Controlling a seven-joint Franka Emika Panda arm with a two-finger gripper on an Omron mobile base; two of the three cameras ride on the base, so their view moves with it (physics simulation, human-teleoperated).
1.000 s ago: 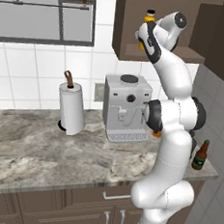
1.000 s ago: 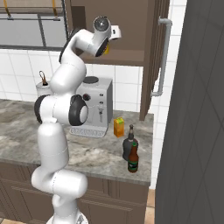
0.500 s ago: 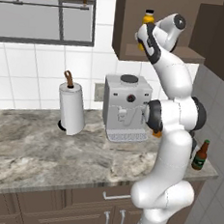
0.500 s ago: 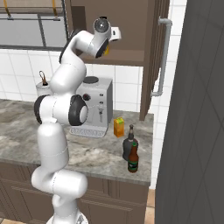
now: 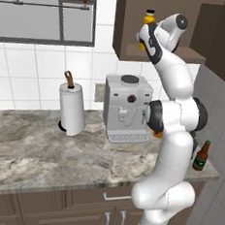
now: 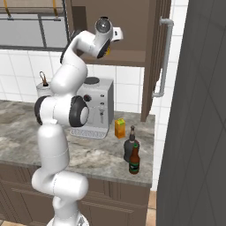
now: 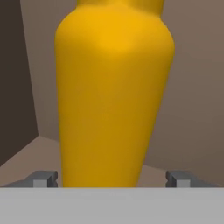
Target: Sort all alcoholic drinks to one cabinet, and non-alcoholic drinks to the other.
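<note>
Yellow-orange bottle [image 7: 114, 87] stands upright inside the open cabinet [image 5: 128, 23] on its floor board, black cap up top in the left base view; its lower body is hidden there behind the arm's wrist; in the right base view just a sliver of orange peeks out beside the hand. Gripper [image 7: 112, 179] sits w/ jaws spread wide, released; one fingertip [image 7: 43, 179] left of the bottle base, the other right, each w/ a visible gap to the bottle, so nothing grasped. Hand view cuts off the bottle's top and its very bottom edge; cabinet back wall and a side wall show behind it.

On the counter [image 6: 88, 154]: juice carton [image 6: 119, 128] next to the coffee machine [image 6: 95, 110]; squat black bottle [image 6: 130, 144] partly covered by the brown beer bottle [image 6: 134, 160] standing in front of it near the counter's edge; labels too small to read. In the left base view the beer bottle is at the far right, black bottle and carton mostly hidden behind the arm; only an orange scrap near the elbow. Cabinet door [image 6: 154, 57] w/ long grey handle [image 6: 162, 57] hangs open, seen edge-on; the cabinet's upper part is cropped by the frame. Paper towel roll [image 5: 71, 108] left of the machine.
</note>
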